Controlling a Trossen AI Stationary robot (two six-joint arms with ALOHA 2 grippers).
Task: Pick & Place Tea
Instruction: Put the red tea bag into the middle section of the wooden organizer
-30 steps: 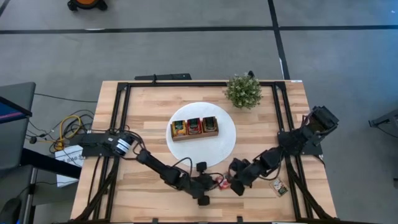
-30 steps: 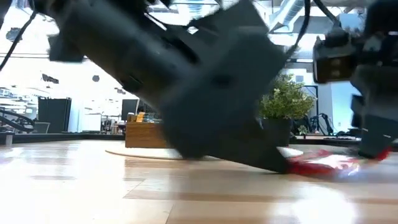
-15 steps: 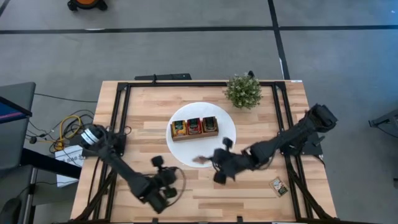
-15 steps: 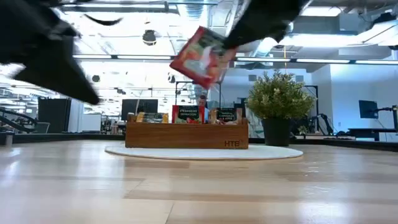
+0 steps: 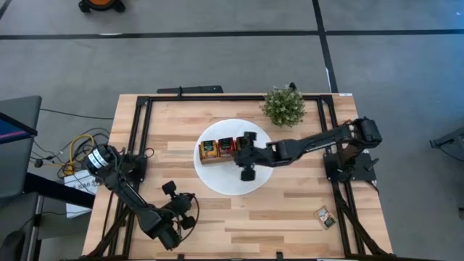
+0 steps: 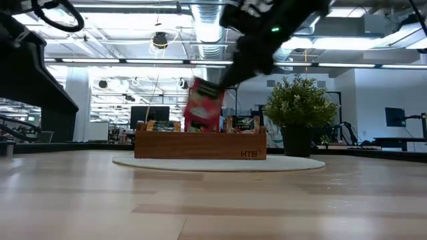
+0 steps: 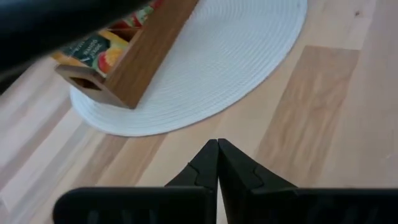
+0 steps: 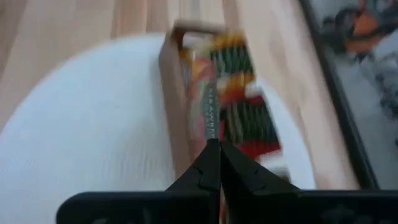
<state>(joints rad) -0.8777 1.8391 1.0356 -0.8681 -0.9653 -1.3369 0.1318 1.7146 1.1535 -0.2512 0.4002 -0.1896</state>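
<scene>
Two dark robot arms reach over one wooden counter (image 5: 304,206). On it lie one white round mat (image 5: 217,181), one wooden box (image 5: 226,157) with three compartments, and one small green plant (image 5: 283,106). One red tea sachet (image 6: 204,105) hangs above the box; another sachet (image 5: 324,217) lies alone on the counter.

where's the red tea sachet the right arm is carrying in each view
High view: hidden under the right pincer, above the wooden box.
Low view: red sachet hangs above the box, centre.
Left wrist view: not identifiable; only the box shows.
Right wrist view: sachet, edge-on, pinched in the pincer.
Shared landmark: the wooden box on the white disc.
</scene>
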